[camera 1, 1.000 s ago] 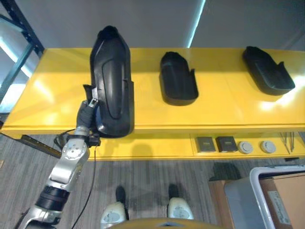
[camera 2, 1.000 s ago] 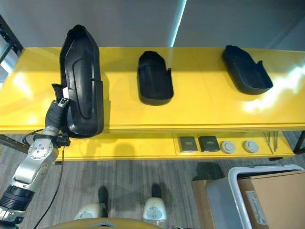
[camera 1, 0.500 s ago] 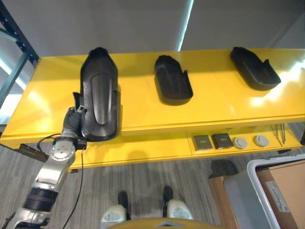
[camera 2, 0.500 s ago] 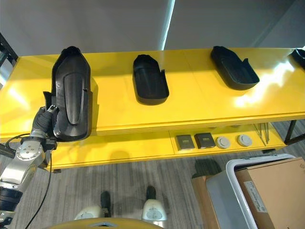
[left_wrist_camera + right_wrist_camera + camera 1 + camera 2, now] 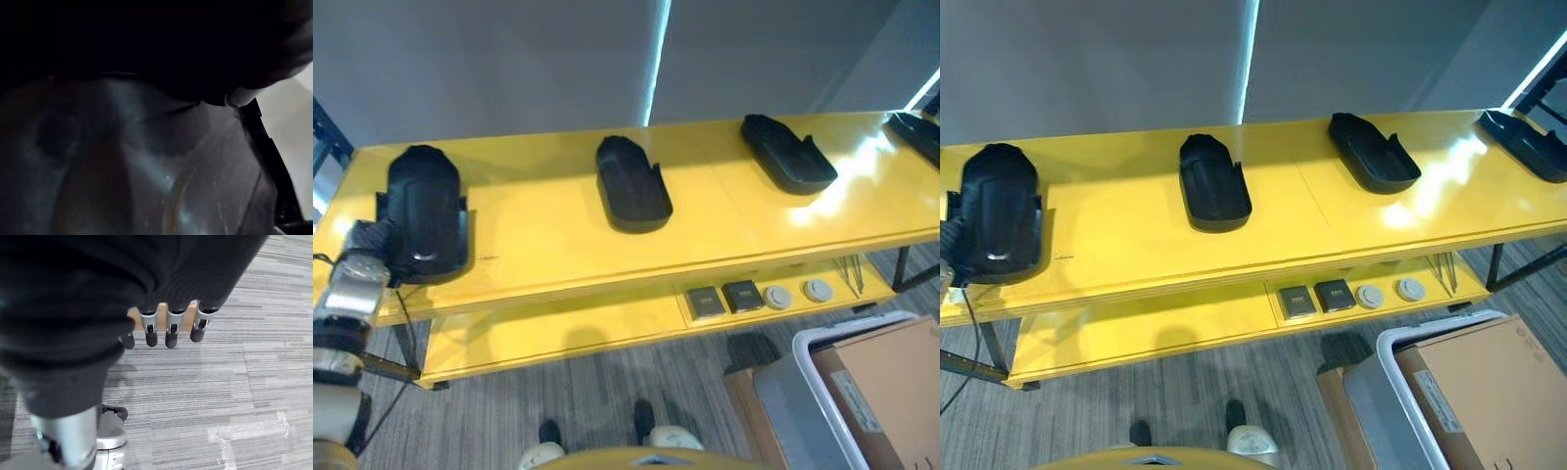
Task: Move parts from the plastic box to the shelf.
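Observation:
A long black moulded part lies on the yellow shelf near its left end. My left hand is against that part's left edge, its dark cover beside the side tab. Seen from the left wrist, the part's glossy black surface is very close. Three more black parts rest along the shelf: one in the middle, one further right and one at the far right end. My right hand hangs over the grey carpet with its fingers straight and holds nothing.
A grey plastic box stands on the floor at lower right, with a cardboard box in it. On the lower shelf lie two dark square pieces and two round discs. A dark rack post borders the shelf's left end.
The camera has shifted and shows more of the shelf's right end. The part at my left hand has gone from overhanging the front edge to lying flatter, further left and back.

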Tool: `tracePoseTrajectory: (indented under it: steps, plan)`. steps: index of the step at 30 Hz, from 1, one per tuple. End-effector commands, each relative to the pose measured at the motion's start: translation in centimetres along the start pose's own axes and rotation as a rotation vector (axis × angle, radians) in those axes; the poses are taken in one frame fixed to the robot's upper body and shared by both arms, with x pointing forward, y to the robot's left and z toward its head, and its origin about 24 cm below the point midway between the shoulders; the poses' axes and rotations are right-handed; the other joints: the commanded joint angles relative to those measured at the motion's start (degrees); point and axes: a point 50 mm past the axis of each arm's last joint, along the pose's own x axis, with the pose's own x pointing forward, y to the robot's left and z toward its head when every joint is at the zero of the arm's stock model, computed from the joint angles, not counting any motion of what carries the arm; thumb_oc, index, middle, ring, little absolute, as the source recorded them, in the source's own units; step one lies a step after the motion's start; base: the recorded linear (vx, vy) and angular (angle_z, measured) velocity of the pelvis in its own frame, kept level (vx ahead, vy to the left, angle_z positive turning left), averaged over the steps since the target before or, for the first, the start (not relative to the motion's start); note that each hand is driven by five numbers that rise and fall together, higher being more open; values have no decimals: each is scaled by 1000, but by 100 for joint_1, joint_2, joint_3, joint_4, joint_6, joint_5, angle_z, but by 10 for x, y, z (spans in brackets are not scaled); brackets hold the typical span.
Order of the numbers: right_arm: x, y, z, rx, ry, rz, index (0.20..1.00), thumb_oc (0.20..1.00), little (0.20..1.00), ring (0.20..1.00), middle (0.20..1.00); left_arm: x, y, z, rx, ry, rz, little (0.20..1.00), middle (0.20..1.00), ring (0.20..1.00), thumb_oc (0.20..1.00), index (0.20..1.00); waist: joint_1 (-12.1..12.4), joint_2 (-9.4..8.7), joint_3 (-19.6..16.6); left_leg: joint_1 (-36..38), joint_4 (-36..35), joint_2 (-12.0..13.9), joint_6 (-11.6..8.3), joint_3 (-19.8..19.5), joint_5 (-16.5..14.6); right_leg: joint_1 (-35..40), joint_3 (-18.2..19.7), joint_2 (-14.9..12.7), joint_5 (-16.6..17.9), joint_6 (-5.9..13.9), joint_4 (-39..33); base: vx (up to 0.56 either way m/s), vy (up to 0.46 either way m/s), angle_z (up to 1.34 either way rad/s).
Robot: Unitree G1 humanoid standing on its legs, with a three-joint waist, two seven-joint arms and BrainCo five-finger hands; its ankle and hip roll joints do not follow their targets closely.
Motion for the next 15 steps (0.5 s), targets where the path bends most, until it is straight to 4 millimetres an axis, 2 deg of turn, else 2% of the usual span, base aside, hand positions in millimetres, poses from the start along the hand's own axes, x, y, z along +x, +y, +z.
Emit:
tracePoseTrajectory:
  steps: [1,6,11,15]
  plan:
    - [-3,-19,-2,-64,21,-30,1000,1000,1000,1000,1000,5,43,33,25,-88,103,200,200,200,200,200,-110,81,138,-462,853,-206,492,81,-604,-309,319,81,-370,256,698,31,24,-3]
    - [-3,-21,-6,-74,32,-28,1000,1000,1000,1000,1000,8,50,26,86,-53,117,200,200,200,200,200,-148,61,166,-476,941,-204,528,95,-656,-319,366,82,-378,267,748,47,17,-8]
    - [-3,-20,-9,-72,36,-24,1000,1000,1000,1000,1000,8,42,29,176,-87,135,200,200,200,200,200,-157,11,169,-486,995,-223,556,99,-699,-299,404,84,-372,284,737,40,12,-6]
    - [-3,-20,-8,-73,29,-15,1000,1000,1000,1000,1000,9,39,27,174,-67,181,200,200,200,200,200,-161,-41,209,-523,1033,-212,576,124,-724,-320,437,94,-360,293,734,0,0,0]
